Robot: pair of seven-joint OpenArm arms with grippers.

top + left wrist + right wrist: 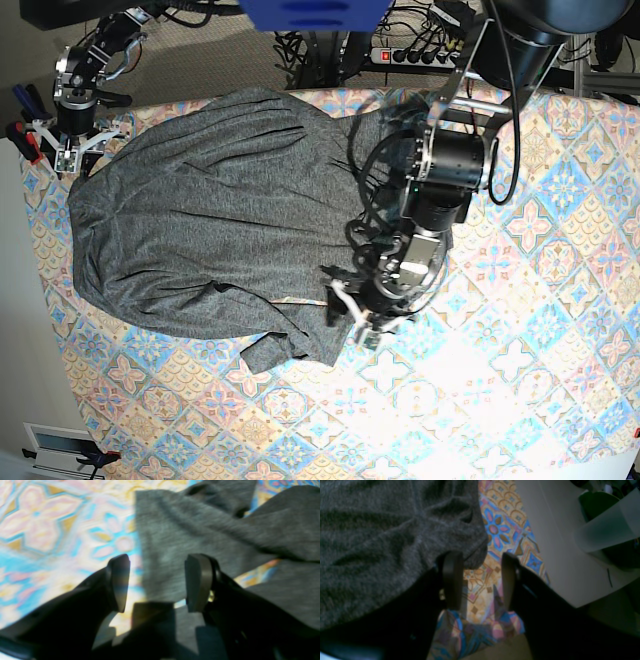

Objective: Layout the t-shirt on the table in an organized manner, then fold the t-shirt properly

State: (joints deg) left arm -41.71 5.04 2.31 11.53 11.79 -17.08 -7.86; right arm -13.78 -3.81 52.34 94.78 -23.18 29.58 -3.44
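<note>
The dark grey t-shirt lies spread and wrinkled over the left half of the table, with a bunched sleeve at its front edge. My left gripper hangs open just above the shirt's right front corner. In the left wrist view the t-shirt has its straight edge running between the left gripper's fingers, and nothing is pinched. My right gripper stands open at the shirt's far left corner. In the right wrist view the right gripper frames bare table beside the t-shirt.
The table cover's left edge runs close to the right gripper, with pale tabletop beyond it. A frosted translucent container and a green object stand off the cover there. A power strip and cables lie behind the table. Clamps grip the left edge.
</note>
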